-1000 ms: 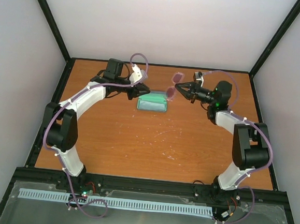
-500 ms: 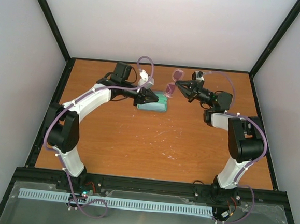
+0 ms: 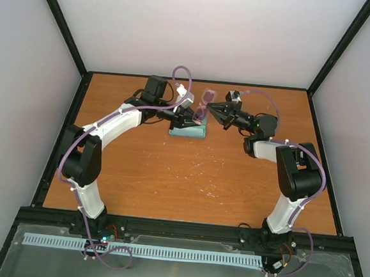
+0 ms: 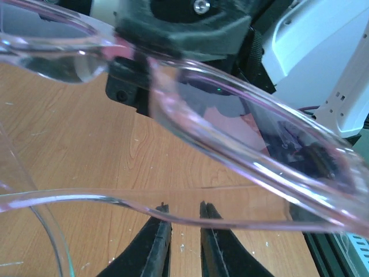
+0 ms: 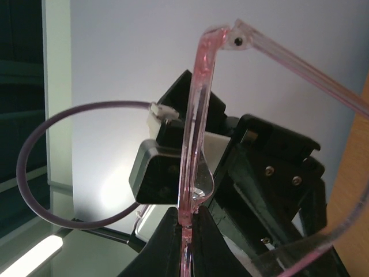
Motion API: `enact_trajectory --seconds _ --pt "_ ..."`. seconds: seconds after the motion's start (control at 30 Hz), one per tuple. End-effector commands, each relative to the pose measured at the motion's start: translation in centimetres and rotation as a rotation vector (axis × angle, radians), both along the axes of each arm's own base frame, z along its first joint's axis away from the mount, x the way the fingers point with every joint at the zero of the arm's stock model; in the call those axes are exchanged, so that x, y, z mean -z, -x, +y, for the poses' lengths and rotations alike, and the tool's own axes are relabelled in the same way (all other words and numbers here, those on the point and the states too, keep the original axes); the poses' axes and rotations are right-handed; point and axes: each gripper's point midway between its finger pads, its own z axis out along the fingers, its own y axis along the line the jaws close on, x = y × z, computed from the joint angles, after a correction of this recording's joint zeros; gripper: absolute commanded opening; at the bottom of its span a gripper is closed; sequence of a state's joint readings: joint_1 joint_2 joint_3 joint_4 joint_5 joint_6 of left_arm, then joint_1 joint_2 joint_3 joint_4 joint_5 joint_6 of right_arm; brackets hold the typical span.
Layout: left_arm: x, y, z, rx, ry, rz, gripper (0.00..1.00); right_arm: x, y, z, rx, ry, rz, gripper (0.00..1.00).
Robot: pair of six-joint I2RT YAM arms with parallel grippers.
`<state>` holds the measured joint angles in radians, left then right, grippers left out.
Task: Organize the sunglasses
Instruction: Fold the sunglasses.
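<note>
Item: sunglasses (image 3: 204, 105), pink translucent frame, arms standing unfolded. They are hanging in the air above the table (image 3: 144, 174), just over the teal case (image 3: 185, 131) and not lying in it.
Right gripper (image 5: 184, 222): pinching tight on the frame's rim.
Left gripper (image 4: 183, 208): fingers sitting a narrow slit apart, with a slim arm crossing their tips; whether it is gripping cannot be told.
Status: lifting looks done; folding and casing are judged outstanding

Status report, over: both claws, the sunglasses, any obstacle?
Right claw shut on sunglasses frame. Left claw nearly closed at a temple arm, grip unclear. Green case just beneath, nothing blocking.
</note>
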<state>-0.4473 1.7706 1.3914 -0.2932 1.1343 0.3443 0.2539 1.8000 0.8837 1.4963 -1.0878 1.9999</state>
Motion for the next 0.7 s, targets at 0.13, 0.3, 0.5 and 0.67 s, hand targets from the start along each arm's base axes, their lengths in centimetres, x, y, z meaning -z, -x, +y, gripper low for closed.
enact_trajectory --seconds 0.13,0.3,0.5,0.67 --pt "-2.6 -1.4 -1.2 -0.009 0.059 -0.073 0.18 -3.0 2.7 0.3 -0.035 -0.054 -0.177 0.03" --pt "-3.1 -2.6 -1.1 -0.061 0.043 -0.13 0.18 -1.1 3.4 0.4 -0.055 -0.028 -0.127 0.03" --pt "-4.7 -3.8 -1.1 -0.099 0.061 -0.181 0.19 2.2 4.3 0.8 -0.076 0.008 -0.049 0.03" --pt "-4.3 -3.7 -0.9 -0.099 0.047 -0.19 0.22 1.2 3.9 0.9 -0.06 -0.006 -0.095 0.03"
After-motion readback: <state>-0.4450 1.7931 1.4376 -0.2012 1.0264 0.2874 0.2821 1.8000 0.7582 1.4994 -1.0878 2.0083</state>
